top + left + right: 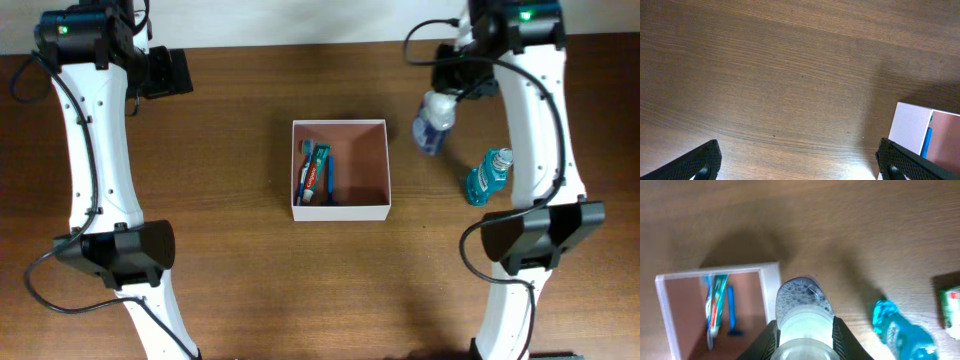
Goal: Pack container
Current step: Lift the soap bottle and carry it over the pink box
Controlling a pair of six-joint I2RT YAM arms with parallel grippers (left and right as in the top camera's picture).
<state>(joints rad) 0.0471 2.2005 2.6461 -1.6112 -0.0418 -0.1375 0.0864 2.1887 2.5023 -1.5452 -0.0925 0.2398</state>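
By one container [340,211] are one bottle [432,125], one mouthwash [487,177]

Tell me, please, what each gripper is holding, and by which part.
The right gripper clamps a clear bottle by its top end, one finger on either side; the left gripper is open and empty.

Overhead straight down on the table [230,250]; wrist views close, downward; container [771,287] common to all.
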